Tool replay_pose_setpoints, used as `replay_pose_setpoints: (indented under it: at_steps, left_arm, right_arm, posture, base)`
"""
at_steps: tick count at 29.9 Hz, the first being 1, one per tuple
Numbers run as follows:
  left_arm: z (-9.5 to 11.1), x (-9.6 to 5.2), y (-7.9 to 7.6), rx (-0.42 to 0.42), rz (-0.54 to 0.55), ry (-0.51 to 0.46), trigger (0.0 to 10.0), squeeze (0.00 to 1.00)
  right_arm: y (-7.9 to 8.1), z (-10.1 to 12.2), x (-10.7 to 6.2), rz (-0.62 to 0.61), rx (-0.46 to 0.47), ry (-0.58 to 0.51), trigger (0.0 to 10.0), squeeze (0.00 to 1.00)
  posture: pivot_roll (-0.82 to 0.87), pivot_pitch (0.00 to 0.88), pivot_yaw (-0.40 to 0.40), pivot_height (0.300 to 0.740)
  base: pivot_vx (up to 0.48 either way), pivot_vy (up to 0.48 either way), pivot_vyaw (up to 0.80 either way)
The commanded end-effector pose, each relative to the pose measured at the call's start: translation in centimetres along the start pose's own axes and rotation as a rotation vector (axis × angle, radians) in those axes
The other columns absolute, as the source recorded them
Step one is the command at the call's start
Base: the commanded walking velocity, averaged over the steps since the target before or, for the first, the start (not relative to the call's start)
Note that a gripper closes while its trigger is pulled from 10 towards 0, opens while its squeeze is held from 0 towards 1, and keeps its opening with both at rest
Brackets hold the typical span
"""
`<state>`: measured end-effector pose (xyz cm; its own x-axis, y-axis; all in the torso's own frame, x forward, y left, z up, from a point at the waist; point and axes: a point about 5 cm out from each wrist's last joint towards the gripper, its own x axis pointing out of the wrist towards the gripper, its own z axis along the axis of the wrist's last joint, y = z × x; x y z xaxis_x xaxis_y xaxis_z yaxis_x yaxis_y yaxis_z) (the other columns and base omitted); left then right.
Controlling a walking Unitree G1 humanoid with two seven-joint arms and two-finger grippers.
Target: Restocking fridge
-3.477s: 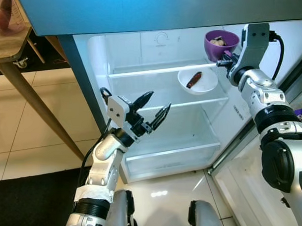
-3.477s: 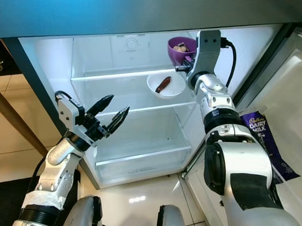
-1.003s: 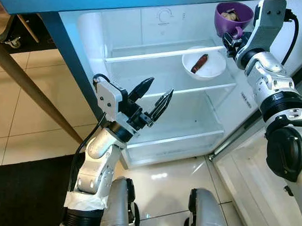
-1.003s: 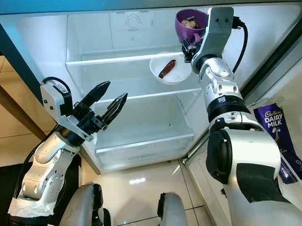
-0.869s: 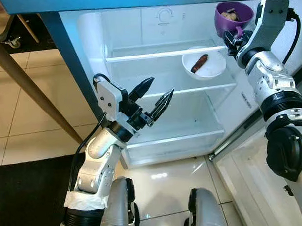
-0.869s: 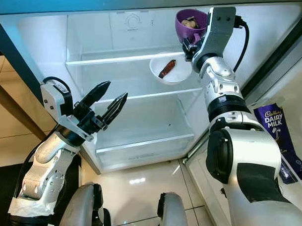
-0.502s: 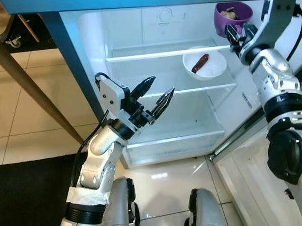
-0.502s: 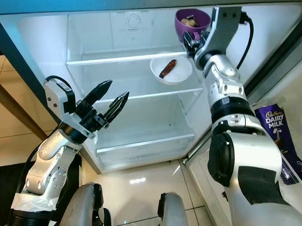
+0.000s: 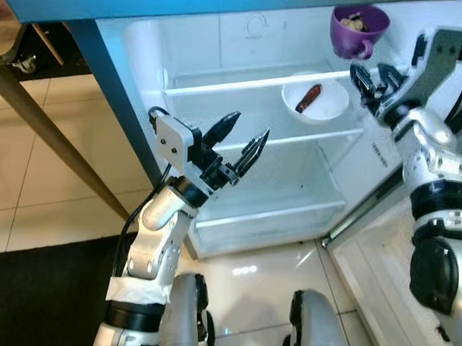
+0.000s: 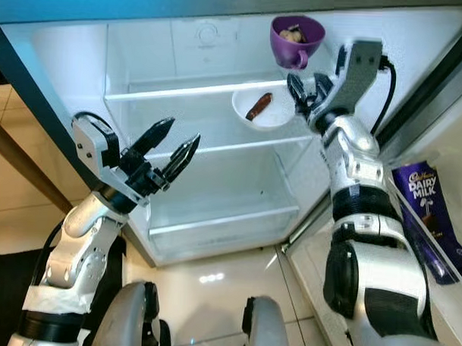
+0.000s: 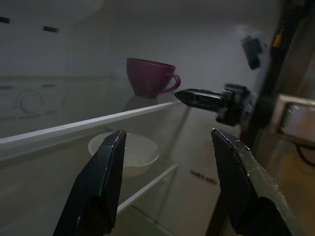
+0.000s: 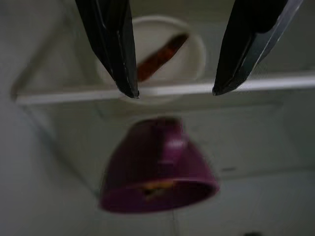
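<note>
The open fridge holds the purple cup at the right end of its top shelf, with the white bowl and its brown item on the shelf below. The right end effector, fingers spread and empty, sits just off the cup's handle. A clean straight retreat avoids clipping that handle or the shelf edge. The left end effector hovers released before the middle shelf.

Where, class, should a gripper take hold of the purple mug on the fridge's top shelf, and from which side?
Probably by the purple mug's loop handle, coming from the open front: it stands upright with the handle facing outward toward the open right gripper.
</note>
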<state>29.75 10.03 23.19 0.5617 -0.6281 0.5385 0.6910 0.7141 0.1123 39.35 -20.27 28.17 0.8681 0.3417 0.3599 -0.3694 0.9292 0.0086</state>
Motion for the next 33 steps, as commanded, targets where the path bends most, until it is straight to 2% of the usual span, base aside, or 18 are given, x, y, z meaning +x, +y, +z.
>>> replay_pose_setpoints:
  at_steps: [1,4,5,13,15,17,20,23,24,26,28,33]
  left_arm:
    - [-0.1,0.0,-0.1,-0.012,-0.012,-0.01,10.0,0.0]
    - [-0.2,0.0,-0.1,-0.015,-0.016,-0.009,10.0,0.0]
    - [-0.4,0.1,-0.2,-0.017,-0.021,-0.009,10.0,0.0]
    - [-0.5,0.4,-0.2,-0.021,-0.031,-0.012,10.0,0.0]
    - [-0.8,0.4,-0.3,-0.028,-0.038,-0.006,10.0,0.0]
    - [-0.8,0.4,-0.3,-0.028,-0.038,-0.006,10.0,0.0]
    - [-1.5,0.4,-0.7,-0.043,-0.048,0.014,10.0,0.0]
    - [-2.6,0.4,-1.3,-0.072,-0.056,0.039,10.0,0.0]
    - [-2.6,0.4,-1.3,-0.072,-0.056,0.039,10.0,0.0]
    - [-3.8,0.1,-2.1,-0.101,-0.075,0.074,10.0,0.0]
    - [-3.8,0.1,-2.1,-0.101,-0.075,0.074,10.0,0.0]
    - [-5.6,-0.5,-2.8,-0.129,-0.074,0.133,10.0,0.0]
  right_arm:
    - [0.6,0.1,-1.0,0.091,0.009,-0.033,10.0,0.0]
    - [1.1,-0.1,-1.7,0.132,-0.01,-0.035,10.0,0.0]
    - [1.5,-0.3,-2.6,0.171,-0.02,-0.037,10.0,0.0]
    - [2.3,-0.9,-4.3,0.252,-0.01,-0.026,10.0,0.0]
    - [3.2,-1.4,-5.4,0.313,-0.002,-0.007,10.0,0.0]
    - [3.2,-1.4,-5.4,0.313,-0.002,-0.007,10.0,0.0]
    - [4.5,-2.4,-6.3,0.348,0.033,0.025,10.0,0.0]
    - [6.5,-3.2,-6.7,0.388,0.092,0.035,10.0,0.0]
    - [6.5,-3.2,-6.7,0.388,0.092,0.035,10.0,0.0]
    - [7.5,-4.2,-6.7,0.374,0.145,0.063,10.0,0.0]
    - [7.5,-4.2,-6.7,0.374,0.145,0.063,10.0,0.0]
    - [7.9,-6.4,-6.7,0.271,0.207,0.119,10.0,0.0]
  posture:
    - [0.02,0.212,-0.014,0.601]
    - [0.01,0.207,-0.009,0.601]
    - [0.01,0.203,-0.009,0.601]
    - [0.0,0.191,-0.007,0.601]
    - [0.0,0.184,-0.007,0.601]
    - [0.0,0.184,-0.007,0.601]
    - [-0.01,0.175,-0.01,0.601]
    - [-0.01,0.168,-0.009,0.601]
    - [-0.01,0.168,-0.009,0.601]
    - [-0.01,0.159,-0.008,0.601]
    - [-0.01,0.159,-0.008,0.601]
    - [-0.01,0.148,-0.005,0.601]
  base:
    - [0.0,0.0,0.0]
    - [0.0,0.0,0.0]
    - [0.0,0.0,0.0]
    - [0.0,0.0,0.0]
    - [0.0,0.0,0.0]
    - [0.0,0.0,0.0]
    - [0.0,0.0,0.0]
    - [0.0,0.0,0.0]
    - [0.0,0.0,0.0]
    - [0.0,0.0,0.0]
    - [0.0,0.0,0.0]
    - [0.0,0.0,0.0]
